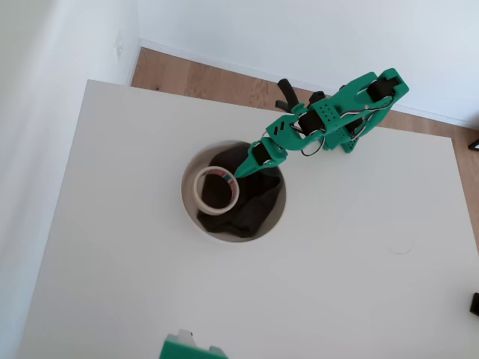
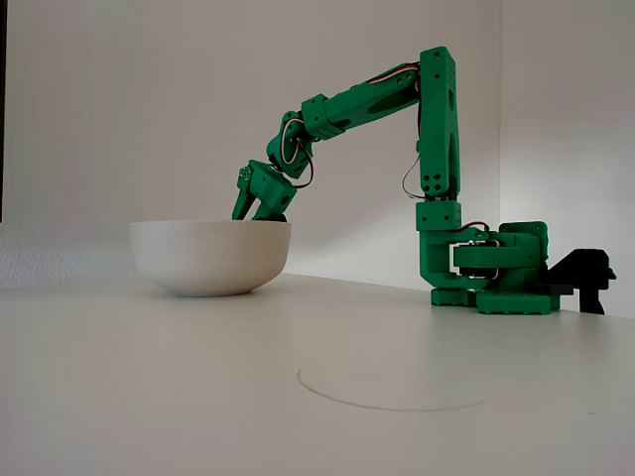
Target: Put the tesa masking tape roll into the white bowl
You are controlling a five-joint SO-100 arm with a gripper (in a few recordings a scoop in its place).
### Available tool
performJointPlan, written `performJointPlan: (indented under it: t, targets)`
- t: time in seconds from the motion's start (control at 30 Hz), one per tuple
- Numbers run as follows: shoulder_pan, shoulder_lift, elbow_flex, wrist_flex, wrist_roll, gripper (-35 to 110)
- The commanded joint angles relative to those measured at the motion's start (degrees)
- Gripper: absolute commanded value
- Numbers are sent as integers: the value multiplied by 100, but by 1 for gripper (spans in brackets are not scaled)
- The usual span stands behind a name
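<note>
Large round white bowl (image 1: 278, 217) with dark grey cloth (image 1: 251, 206) inside, centre of the white table (image 1: 112, 262) in the overhead view. Small cream-white tape roll (image 1: 216, 190) with red-and-blue printed core sits tilted over the cloth at the bowl's 9 o'clock side; core lettering too small to read. Green two-finger gripper (image 1: 241, 173) touches the roll's rim at its 2 o'clock; jaw state cannot be told. Green arm (image 2: 437, 129): upright from its base at right, elbow bent, forearm sloping down-left, wrist dipping behind the bowl's rim in the fixed view

Green arm (image 2: 437, 149) goes straight up, then folds over toward 9 o'clock in the fixed view. End effector (image 1: 241, 174) points down, tips hidden, can't tell the jaw state.
</note>
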Motion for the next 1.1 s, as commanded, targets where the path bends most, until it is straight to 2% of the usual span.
performJointPlan:
  t: [0.0, 0.33, 0.43, 0.7, 1.07]
  targets:
    - [-62, 404, -615, 0, 105, 8]
    - [-176, 694, -624, 114, 202, 4]
    - [-202, 773, -738, 272, 264, -8]
    - [-457, 1134, -1345, 932, 642, -8]
    - [-2268, 2716, -1503, 2663, 439, -8]
